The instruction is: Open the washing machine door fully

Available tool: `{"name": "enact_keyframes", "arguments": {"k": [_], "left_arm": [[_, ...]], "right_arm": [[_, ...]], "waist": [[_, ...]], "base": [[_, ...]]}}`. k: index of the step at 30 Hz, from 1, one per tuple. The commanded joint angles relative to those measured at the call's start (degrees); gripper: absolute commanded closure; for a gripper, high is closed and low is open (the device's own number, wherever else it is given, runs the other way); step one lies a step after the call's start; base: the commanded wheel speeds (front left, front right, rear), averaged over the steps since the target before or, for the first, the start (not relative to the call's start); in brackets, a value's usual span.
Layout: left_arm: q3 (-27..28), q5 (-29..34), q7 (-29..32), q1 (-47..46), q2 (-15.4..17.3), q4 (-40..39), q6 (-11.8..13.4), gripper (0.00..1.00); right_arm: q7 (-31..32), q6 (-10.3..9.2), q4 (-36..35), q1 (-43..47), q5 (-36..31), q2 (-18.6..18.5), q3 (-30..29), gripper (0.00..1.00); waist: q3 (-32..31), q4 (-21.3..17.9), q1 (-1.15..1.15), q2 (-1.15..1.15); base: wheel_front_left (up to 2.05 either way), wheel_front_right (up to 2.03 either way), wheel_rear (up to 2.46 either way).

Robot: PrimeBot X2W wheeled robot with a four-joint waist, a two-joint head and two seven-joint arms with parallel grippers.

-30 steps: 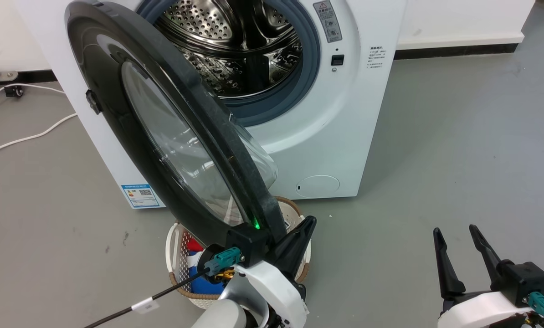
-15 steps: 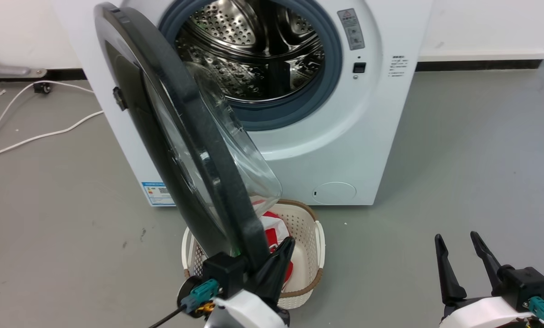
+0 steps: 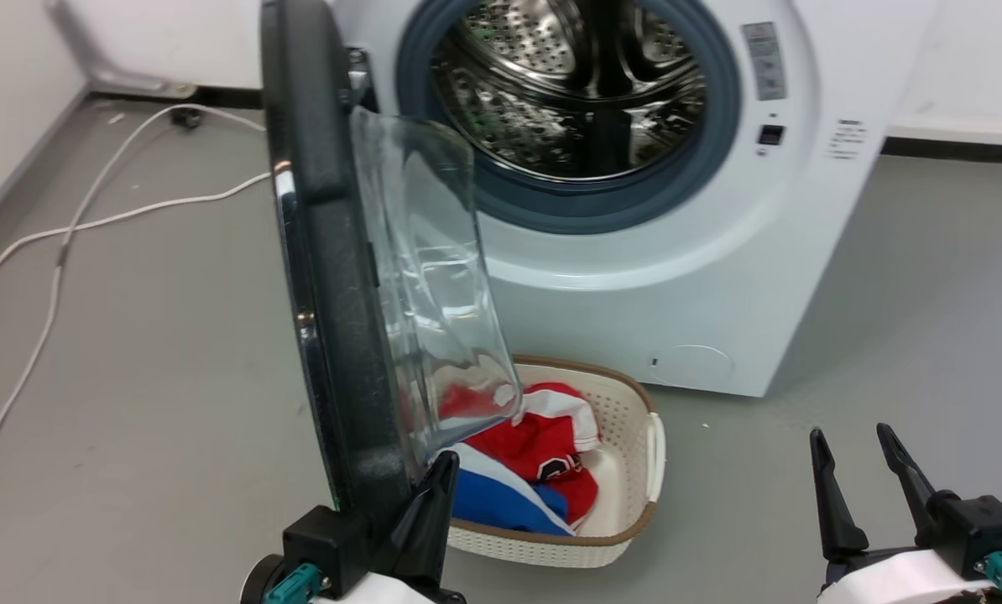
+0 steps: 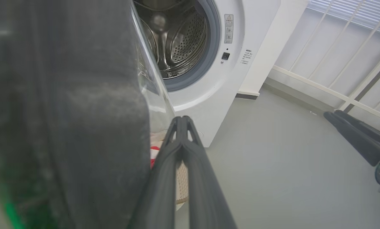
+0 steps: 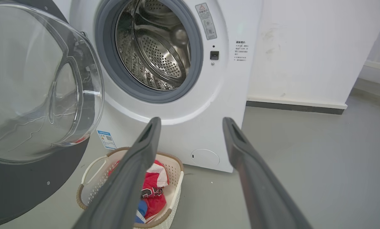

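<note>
- Large round glossy black door [image 3: 325, 252], clear bulging glass bowl: stands roughly square to white washer [image 3: 719, 277] front.
- Left hand [image 4: 182, 121]: fingers together, beside door's lower rim.
- Right hand [image 3: 850, 432]: fingers spread, empty.

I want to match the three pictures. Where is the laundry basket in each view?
Head view: laundry basket at bottom centre.
Left wrist view: low centre, a sliver behind the left gripper.
Right wrist view: lower left.
Shared landmark: the steel drum, near the top of each view.
</note>
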Motion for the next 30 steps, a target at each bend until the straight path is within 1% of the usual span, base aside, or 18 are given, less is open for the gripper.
{"name": "enact_keyframes", "arguments": {"k": [1, 9, 11, 12, 16, 21, 28, 30], "left_arm": [[0.8, 0.3, -0.2, 1.1, 0.6, -1.2, 1.0, 1.00], [3.2, -0.1, -0.9, 2.6, 1.6, -3.8, 3.0, 1.00], [4.3, -0.4, -1.2, 2.7, 2.4, -3.8, 3.3, 1.00], [4.3, -0.4, -1.2, 2.7, 2.4, -3.8, 3.3, 1.00], [6.6, -1.6, -1.9, 2.0, 3.6, -2.4, 2.9, 1.00], [10.0, -3.4, -3.4, -0.7, 5.4, 1.4, 1.4, 1.00], [15.8, -6.2, -6.8, -6.5, 8.2, 8.0, -1.0, 1.00], [17.6, -6.8, -7.7, -7.9, 9.1, 9.7, -1.3, 1.00]], "right_arm": [[0.1, -0.01, -0.2, 0.7, -0.3, 0.1, -0.3, 0.00], [0.6, -0.01, -1.0, 0.9, -0.6, 0.1, -1.7, 0.00], [0.9, -0.01, -1.4, 0.6, -0.6, 0.1, -1.7, 0.00], [0.9, -0.01, -1.4, 0.6, -0.6, 0.1, -1.7, 0.00], [1.5, -0.01, -2.0, -0.3, -0.8, 0.1, -1.5, 0.00], [2.1, -0.01, -3.0, -1.2, -1.2, 0.1, -1.1, 0.00], [3.2, -0.01, -4.5, -2.6, -2.5, 0.1, -1.2, 0.00], [3.5, -0.01, -4.7, -3.0, -2.5, 0.1, -1.5, 0.00]], "waist": [[0.3, 3.3, -0.01, 0.00], [1.0, 11.6, -0.01, 0.00], [1.2, 13.3, -0.01, 0.00], [1.2, 13.3, -0.01, 0.00], [1.9, 15.3, -0.01, 0.00], [3.4, 15.3, -0.01, 0.00], [7.1, 12.1, -0.01, 0.00], [8.1, 11.1, -0.01, 0.00]], "base": [[0.00, 0.00, 0.00], [0.00, 0.00, 0.00], [0.00, 0.00, 0.00], [0.00, 0.00, 0.00], [0.00, 0.00, 0.00], [0.00, 0.00, 0.00], [0.00, 0.00, 0.00], [0.00, 0.00, 0.00]]}}
